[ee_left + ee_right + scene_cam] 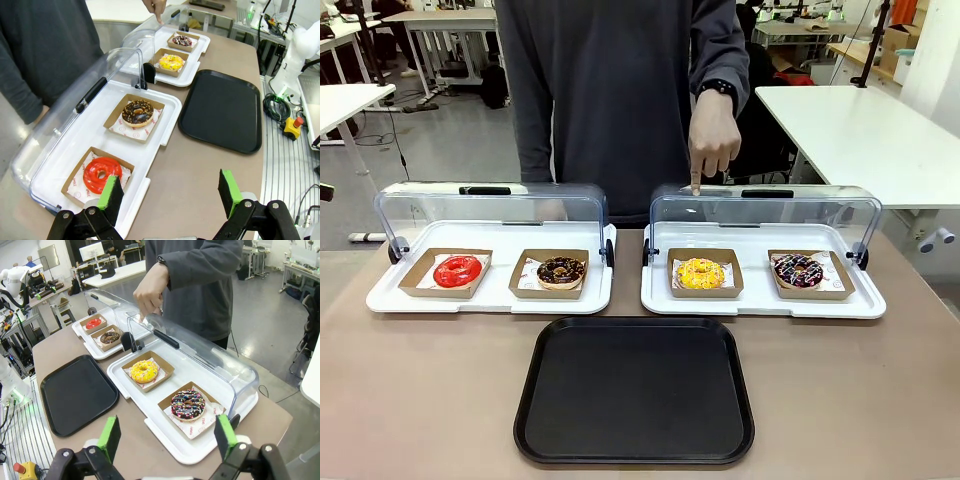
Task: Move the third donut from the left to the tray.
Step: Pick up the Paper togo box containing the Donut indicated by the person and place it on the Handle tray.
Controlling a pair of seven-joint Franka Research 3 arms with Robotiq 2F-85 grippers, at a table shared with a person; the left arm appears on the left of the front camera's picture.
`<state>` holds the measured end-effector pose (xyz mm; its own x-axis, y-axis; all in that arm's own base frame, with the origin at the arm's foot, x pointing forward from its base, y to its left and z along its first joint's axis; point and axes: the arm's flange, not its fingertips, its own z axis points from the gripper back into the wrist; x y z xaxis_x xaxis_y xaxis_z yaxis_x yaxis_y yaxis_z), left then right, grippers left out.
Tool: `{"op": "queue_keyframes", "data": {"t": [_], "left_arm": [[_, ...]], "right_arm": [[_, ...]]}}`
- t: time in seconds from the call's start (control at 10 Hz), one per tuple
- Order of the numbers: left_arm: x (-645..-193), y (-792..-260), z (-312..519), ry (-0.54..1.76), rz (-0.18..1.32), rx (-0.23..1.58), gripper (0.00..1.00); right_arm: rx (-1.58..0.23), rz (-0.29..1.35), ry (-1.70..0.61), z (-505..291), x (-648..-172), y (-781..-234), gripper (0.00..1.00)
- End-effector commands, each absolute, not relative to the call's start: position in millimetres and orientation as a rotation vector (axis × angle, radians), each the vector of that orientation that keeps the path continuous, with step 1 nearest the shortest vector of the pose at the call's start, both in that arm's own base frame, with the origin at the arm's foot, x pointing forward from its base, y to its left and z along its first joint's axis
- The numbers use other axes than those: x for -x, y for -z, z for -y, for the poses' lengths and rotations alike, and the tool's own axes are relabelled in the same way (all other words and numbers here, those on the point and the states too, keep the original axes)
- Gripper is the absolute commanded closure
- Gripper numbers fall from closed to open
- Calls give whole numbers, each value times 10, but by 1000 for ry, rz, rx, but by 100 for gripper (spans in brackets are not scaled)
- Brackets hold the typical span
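The third donut [701, 272], glazed bright yellow with small flecks, sits in its shallow cardboard holder [705, 293] in the left half of the right-hand white tray [760, 308], which lies along the far edge of the desk [420, 400] towards its right corner. In the same white tray, to the right of it and apart, a dark sprinkled donut [798, 270] rests in a holder of its own. A second white tray [490, 303] lies along the far edge towards the left corner and carries a red donut [457, 270] and a chocolate donut [561, 270]. Both trays have their clear domed lids [765, 212] swung up and back. The black tray [635, 390] lies flat at the middle of the near edge, just in front of the gap between the two white trays, with nothing on it. A person stands at the far side, and their hand [713, 145] points down with one fingertip touching the raised lid above the third donut. The left gripper [169, 192] hangs above the left end of the desk with its green pads spread wide and nothing between them. The right gripper [167, 436] is likewise wide apart and holds nothing, above the right end near the sprinkled donut.
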<state>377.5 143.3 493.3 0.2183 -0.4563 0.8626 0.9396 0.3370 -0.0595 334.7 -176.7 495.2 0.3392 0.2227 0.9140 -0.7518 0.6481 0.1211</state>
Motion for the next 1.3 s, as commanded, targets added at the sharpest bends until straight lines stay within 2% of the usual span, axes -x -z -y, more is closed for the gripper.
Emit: {"op": "queue_keyframes", "data": {"t": [0.0,0.4,0.9,1.2], "left_arm": [[-3783,-4949,-1440,1083,873,685,0],[-3783,-4949,-1440,1083,873,685,0],[-3783,-4949,-1440,1083,873,685,0],[-3783,-4949,-1440,1083,873,685,0]], "right_arm": [[-596,1076,-697,1767,-3390,-4963,0],[-598,1041,-686,1767,-3347,-4952,0],[-303,811,-1029,742,-3726,-5958,0],[-162,613,-1256,-132,-3806,-6044,0]]}}
